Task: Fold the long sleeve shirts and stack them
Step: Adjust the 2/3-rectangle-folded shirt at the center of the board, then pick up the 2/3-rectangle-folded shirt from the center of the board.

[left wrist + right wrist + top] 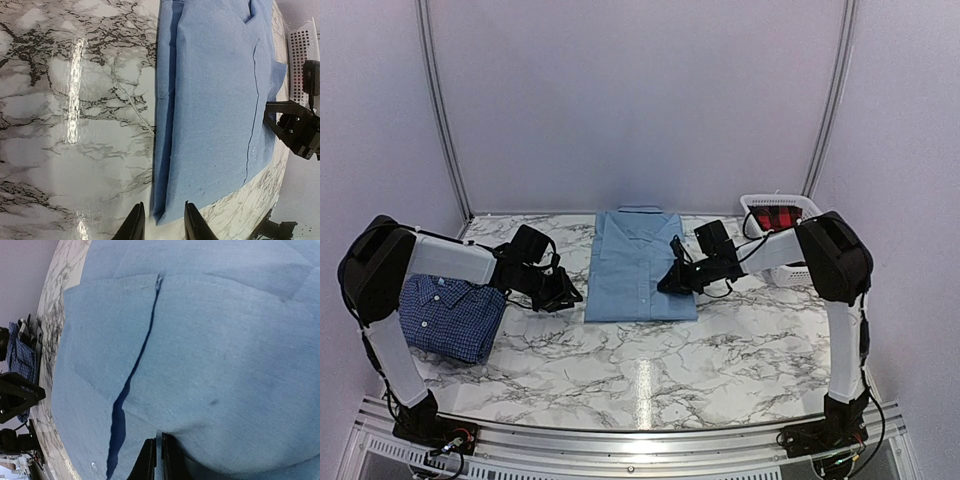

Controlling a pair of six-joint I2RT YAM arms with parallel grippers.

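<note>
The plain light blue shirt (640, 262) lies folded in the middle of the marble table, collar to the back. The dark blue checked shirt (448, 316) lies folded at the left, partly under my left arm. My left gripper (566, 294) is open, low at the light blue shirt's near left corner; in the left wrist view that corner (165, 212) sits between the fingertips (135, 226). My right gripper (669, 283) rests on the shirt's right side. In the right wrist view it (155, 460) is shut on a thin fold of the light blue cloth (200, 355).
A white perforated basket (804, 208) holding a red and black cloth (776, 218) stands at the back right, behind my right arm. Bare marble (650, 370) lies in front of the shirts. Walls close the back and sides.
</note>
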